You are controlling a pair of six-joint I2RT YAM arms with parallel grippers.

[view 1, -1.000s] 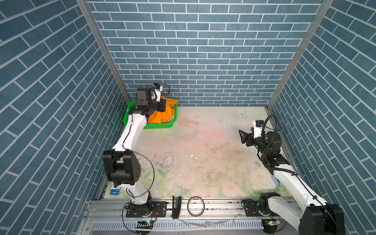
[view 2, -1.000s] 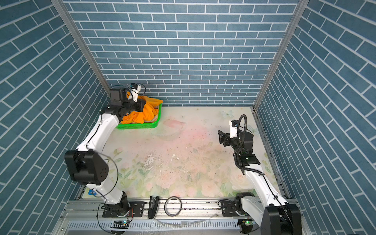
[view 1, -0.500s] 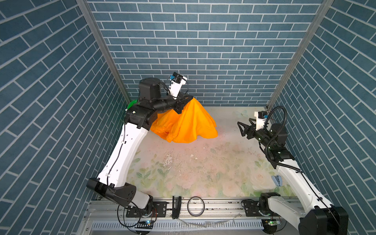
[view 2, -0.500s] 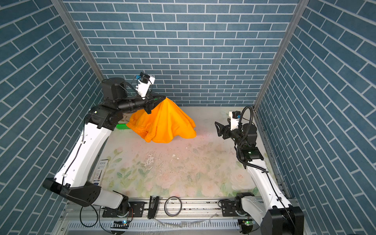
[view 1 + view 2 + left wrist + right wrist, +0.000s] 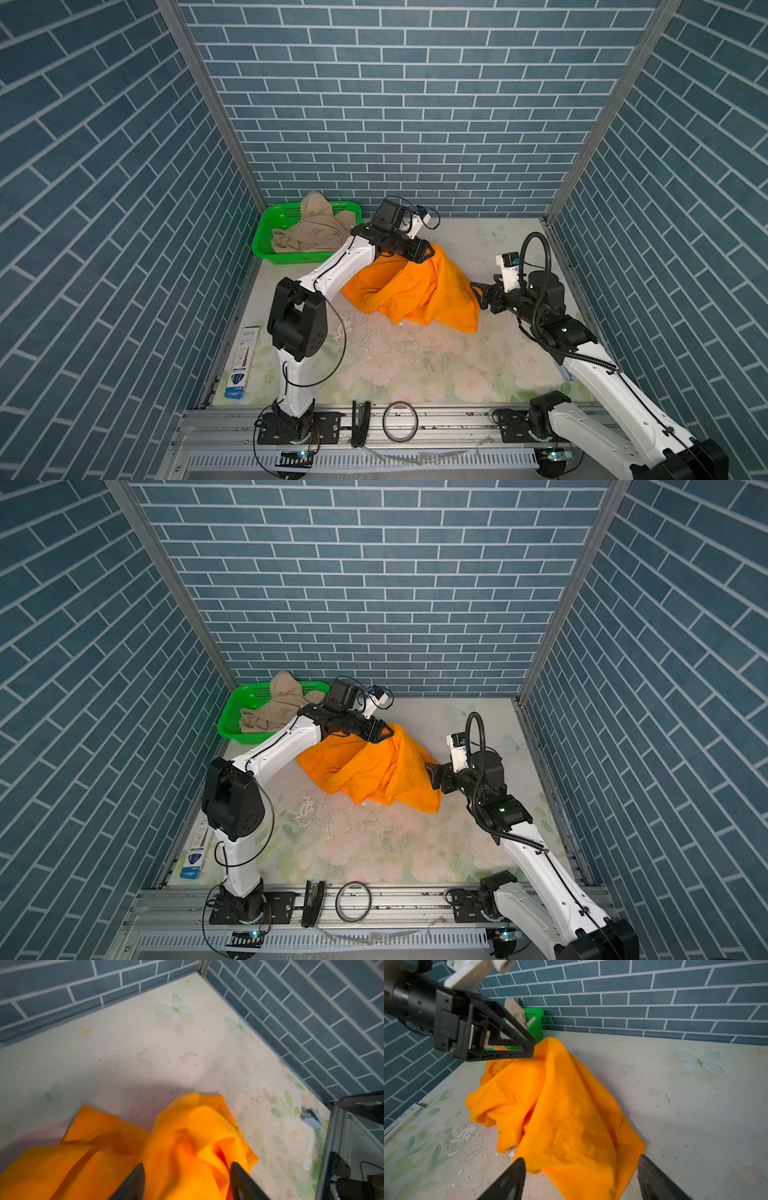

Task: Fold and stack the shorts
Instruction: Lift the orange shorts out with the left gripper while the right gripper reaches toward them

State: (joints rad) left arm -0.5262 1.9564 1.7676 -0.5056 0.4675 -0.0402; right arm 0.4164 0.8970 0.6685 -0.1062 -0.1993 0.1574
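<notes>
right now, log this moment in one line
left end effector: open, over orange shorts | right end effector: open, at their edge | orange shorts: bunched on table | beige shorts: in green basket | fold: not begun

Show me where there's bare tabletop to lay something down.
Widest bare patch: the front of the table, between the orange shorts and the metal rail. A smaller one lies at the back right, between the shorts and the brick wall. The back left is crowded: green basket holding beige shorts.
</notes>
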